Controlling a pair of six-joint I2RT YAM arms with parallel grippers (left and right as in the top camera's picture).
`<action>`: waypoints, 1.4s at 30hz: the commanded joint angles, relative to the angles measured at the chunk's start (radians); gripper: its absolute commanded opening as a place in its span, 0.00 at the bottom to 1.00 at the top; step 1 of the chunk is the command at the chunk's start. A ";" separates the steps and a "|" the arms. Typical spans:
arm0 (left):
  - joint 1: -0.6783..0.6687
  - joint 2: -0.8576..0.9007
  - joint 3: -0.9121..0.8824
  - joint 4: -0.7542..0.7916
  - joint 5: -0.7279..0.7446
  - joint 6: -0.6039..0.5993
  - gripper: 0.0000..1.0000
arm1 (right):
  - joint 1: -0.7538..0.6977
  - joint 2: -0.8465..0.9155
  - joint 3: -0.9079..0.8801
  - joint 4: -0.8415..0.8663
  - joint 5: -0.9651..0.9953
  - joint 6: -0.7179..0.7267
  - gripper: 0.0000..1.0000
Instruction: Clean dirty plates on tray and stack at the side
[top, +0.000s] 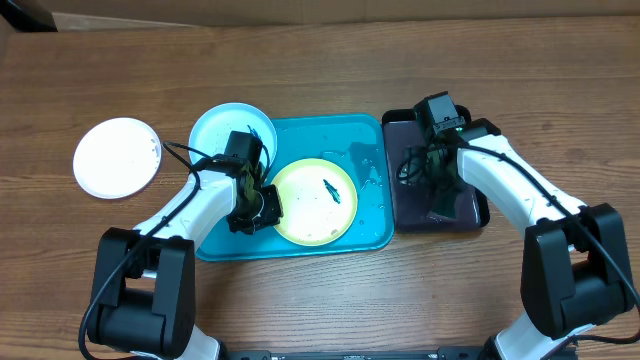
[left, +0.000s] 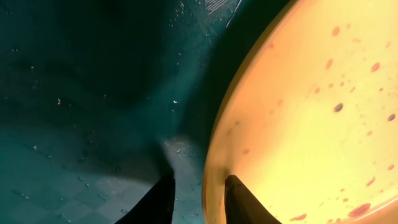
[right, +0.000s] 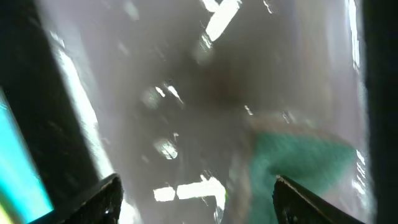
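Note:
The pale yellow plate (top: 313, 203) lies in the teal tray (top: 368, 135) and carries a dark-blue smear (top: 333, 190). My left gripper (top: 256, 208) is at its left rim. In the left wrist view its fingers (left: 199, 182) are drawn close, one on each side of the yellow rim (left: 214, 186). The light blue plate (top: 222, 128) rests on the tray's far-left corner. The white plate (top: 116, 157) lies on the table to the left of the tray. My right gripper (top: 432, 168) is open and empty over the black tray.
The narrow black tray (top: 472, 215) stands right of the teal tray; its wet floor (right: 186, 93) holds a green sponge-like pad (right: 305, 162) just ahead of my right fingers (right: 198, 183). Water drops lie on the teal tray floor (left: 74, 155).

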 joint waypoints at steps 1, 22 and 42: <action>0.003 0.011 -0.008 0.000 0.008 0.019 0.29 | -0.003 -0.015 0.075 -0.059 0.091 0.032 0.79; 0.003 0.011 -0.008 -0.002 0.008 0.019 0.30 | -0.013 -0.014 -0.190 0.216 0.162 0.183 0.56; 0.003 0.011 -0.008 -0.005 0.008 0.019 0.32 | -0.006 -0.015 -0.095 0.122 -0.032 -0.043 0.67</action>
